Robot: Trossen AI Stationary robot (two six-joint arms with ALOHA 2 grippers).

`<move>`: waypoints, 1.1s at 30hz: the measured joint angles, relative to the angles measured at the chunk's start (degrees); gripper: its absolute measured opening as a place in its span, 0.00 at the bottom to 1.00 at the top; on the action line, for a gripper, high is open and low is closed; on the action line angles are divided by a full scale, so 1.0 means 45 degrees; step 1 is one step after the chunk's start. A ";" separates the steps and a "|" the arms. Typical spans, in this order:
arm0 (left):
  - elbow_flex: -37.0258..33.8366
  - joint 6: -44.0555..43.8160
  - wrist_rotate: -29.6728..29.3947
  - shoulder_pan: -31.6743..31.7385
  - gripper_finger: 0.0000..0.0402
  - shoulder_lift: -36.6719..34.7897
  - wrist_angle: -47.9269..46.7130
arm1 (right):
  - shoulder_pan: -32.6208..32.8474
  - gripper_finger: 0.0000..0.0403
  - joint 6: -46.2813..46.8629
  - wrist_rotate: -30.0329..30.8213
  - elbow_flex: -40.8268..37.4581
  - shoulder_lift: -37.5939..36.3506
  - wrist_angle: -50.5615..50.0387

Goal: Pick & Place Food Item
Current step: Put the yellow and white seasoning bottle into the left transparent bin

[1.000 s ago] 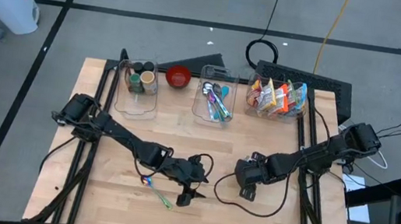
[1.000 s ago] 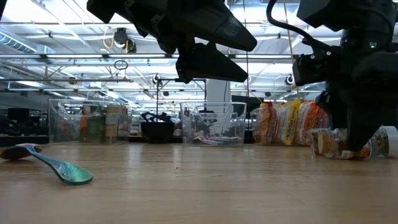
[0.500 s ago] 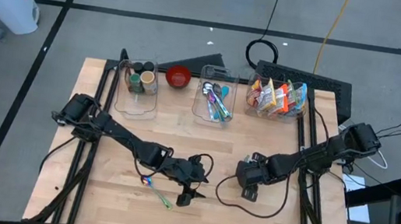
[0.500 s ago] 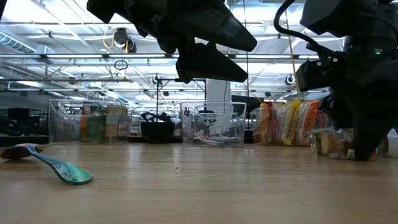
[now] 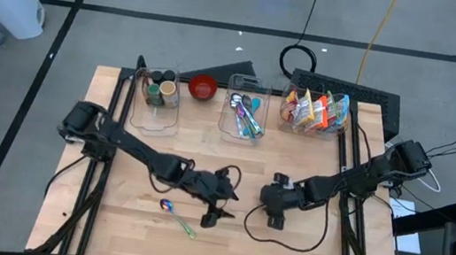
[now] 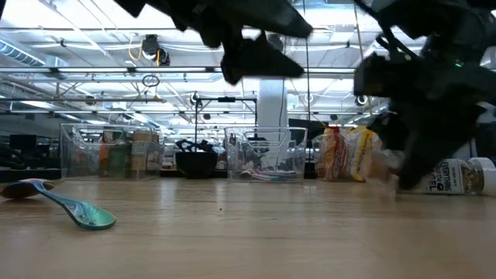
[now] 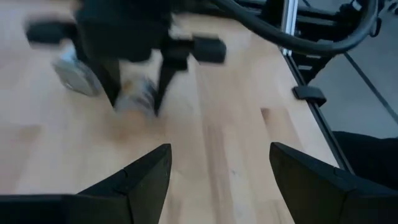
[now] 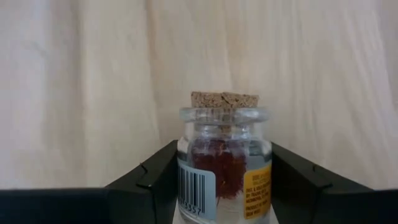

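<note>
A small glass jar [image 8: 224, 168] with a cork stopper, red threads inside and a barcode label sits between the fingers of my right gripper [image 8: 224, 155]. This gripper is right of the table's middle in the high view [image 5: 274, 210]. In the low view the jar [image 6: 378, 167] shows blurred at the gripper's lower end. My left gripper [image 5: 212, 210] is open and empty above the table's middle. Its fingers stand wide apart in the left wrist view [image 7: 217, 165], which also shows my right gripper with the jar [image 7: 137, 96] farther off. My right gripper pinches the jar's glass body [image 8: 186, 180] between its two fingers [image 8: 155, 177], one on each side, below the neck. The jar lies along the fingers, its cork end [image 8: 224, 99] pointing past the fingertips. The gripper slants down toward the table, and in the low view the jar appears just clear of the wood.
A teal spoon [image 5: 175, 216] lies near my left gripper, also in the low view [image 6: 74, 209]. A labelled bottle with a white cap [image 6: 457, 177] lies on its side behind my right gripper. Along the far edge stand a jar bin [image 5: 161, 91], a red bowl [image 5: 203, 86], a utensil bin [image 5: 243, 116] and a snack bin [image 5: 313, 111].
My right gripper has gone a little toward the table's left with the jar, which has left its place beside the lying bottle and now shows blurred with motion. My left gripper has risen slightly and shifted a little toward the far edge, still open.
</note>
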 joint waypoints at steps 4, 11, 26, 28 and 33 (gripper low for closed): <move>0.0000 0.0583 -0.0508 0.0326 0.70 -0.1395 -0.1089 | -0.0173 0.46 -0.0822 0.0013 -0.0458 -0.0014 0.2951; 0.0010 0.1689 -0.2656 0.0386 0.70 -0.4172 -0.2937 | -0.0695 0.46 -0.2287 0.1039 -0.1258 -0.0016 0.7791; -0.0016 0.2365 -0.4601 0.0534 0.70 -0.5372 -0.4643 | -0.1846 0.46 -0.5987 0.2309 -0.1692 -0.0044 1.4724; -0.0015 0.2521 -0.4502 0.0573 0.70 -0.4943 -0.4227 | -0.1836 0.46 -0.6120 0.2297 -0.1682 -0.0044 1.5048; -0.0015 0.2979 -0.4414 0.0670 0.70 -0.3951 -0.3074 | -0.1843 0.46 -0.6116 0.1632 -0.1682 -0.0044 1.5213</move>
